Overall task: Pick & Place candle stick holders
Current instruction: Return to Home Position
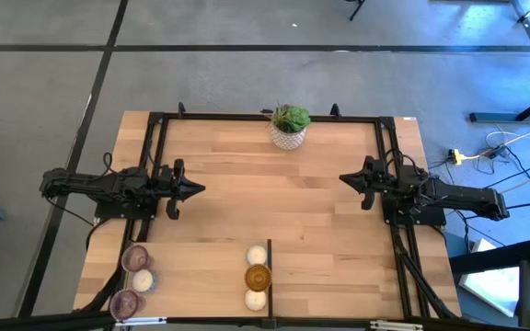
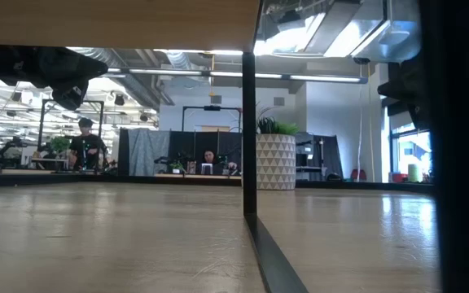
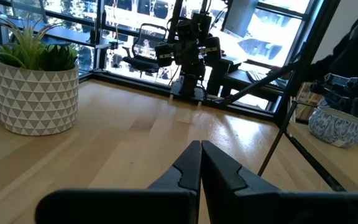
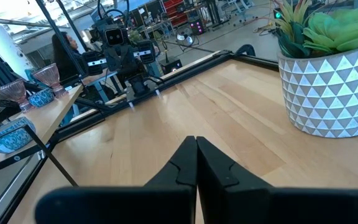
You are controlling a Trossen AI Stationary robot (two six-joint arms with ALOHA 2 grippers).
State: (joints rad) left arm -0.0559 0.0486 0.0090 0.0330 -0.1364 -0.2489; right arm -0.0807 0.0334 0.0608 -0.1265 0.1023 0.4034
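High view is showing the wooden table (image 1: 320, 230) carrying everything. The left gripper (image 1: 196, 189) and right gripper (image 1: 346, 178) are hovering at mid-table, well apart, tips facing each other, each pinched closed on nothing. The plant pot (image 1: 289, 127) is sitting at the far edge. Six candle stick holders (image 1: 258, 276) are standing, apparently mouths-up, in two short columns by the near edge.

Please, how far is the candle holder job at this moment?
Done, it seems: all six small round holders stand grouped near the table's edge, among them a pinkish glass cup and an amber glass cup. In hand: nothing; the left gripper and right gripper are shut and empty. Remaining: apparently nothing.
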